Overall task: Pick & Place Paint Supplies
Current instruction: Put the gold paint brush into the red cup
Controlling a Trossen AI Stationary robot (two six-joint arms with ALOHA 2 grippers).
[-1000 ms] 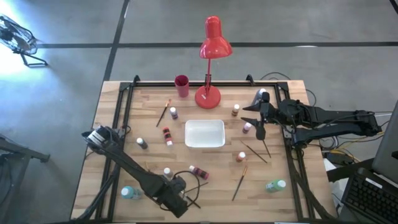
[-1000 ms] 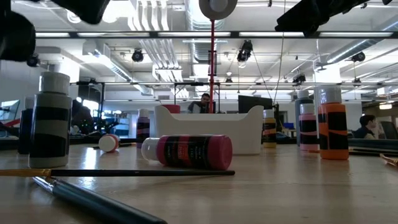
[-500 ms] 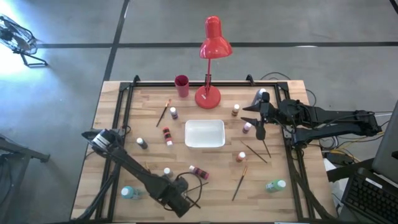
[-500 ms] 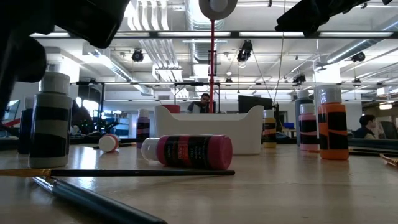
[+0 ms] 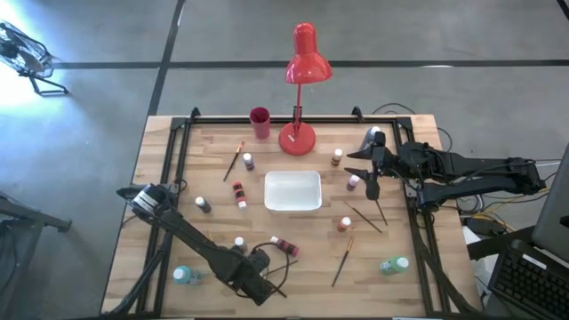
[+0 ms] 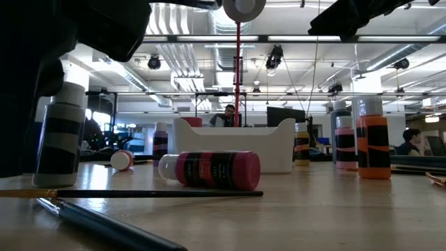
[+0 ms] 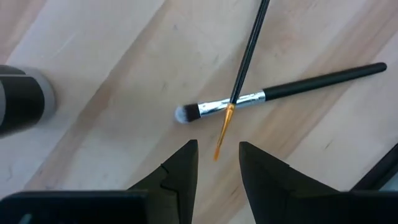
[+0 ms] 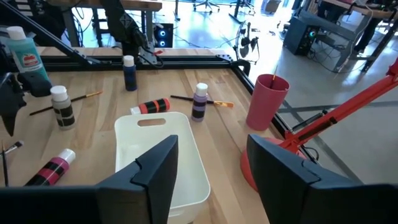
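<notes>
Left gripper (image 7: 216,163) hangs low over the near edge of the wooden bench (image 5: 160,200), fingers parted, nothing between them. Directly beneath: two crossed brushes, a black-handled brush with silver ferrule and grey bristles (image 7: 273,93) and a thin dark brush with an orange tip (image 7: 239,81) lying over it. The orange tip points into the gap between the fingers.

Change from the earlier frames: in the low view the left arm's dark bulk now fills the upper left corner and reaches down beside the black-and-white striped bottle (image 6: 59,143). From above, the gripper has crept slightly toward the bench centre. My read: it is lining up on a brush, pick not yet made.

Right gripper (image 8: 208,168) hovers unchanged beside the white rectangular tray (image 5: 292,190), fingers apart, empty. Bottles and brushes lie scattered as before; the pink bottle on its side (image 6: 212,169) has not moved. Tray looks empty.
</notes>
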